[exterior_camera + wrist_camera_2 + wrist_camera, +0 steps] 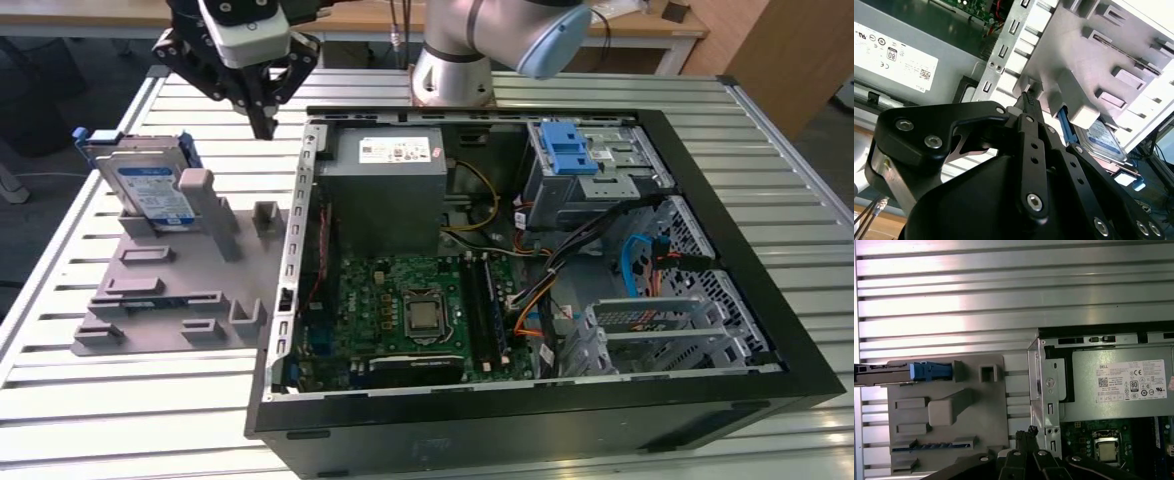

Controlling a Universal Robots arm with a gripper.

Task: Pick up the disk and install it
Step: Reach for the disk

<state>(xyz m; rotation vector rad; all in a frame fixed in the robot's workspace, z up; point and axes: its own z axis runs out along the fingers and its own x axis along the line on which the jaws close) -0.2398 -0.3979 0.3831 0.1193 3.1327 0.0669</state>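
disk (pixel 144 188) upright in grey holder (pixel 163 300)

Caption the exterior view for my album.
The hand hovers by the open computer; the disk stands in a grey holder.

One robot arm (pixel 461 50) with one gripper (pixel 263 128) shared one slatted table (pixel 134 400) with one disk (pixel 150 190), one grey holder block (pixel 174 300) and one open computer case (pixel 534 415), which held one power supply (pixel 387 195), one motherboard (pixel 400 300) and one blue latch (pixel 567 148).
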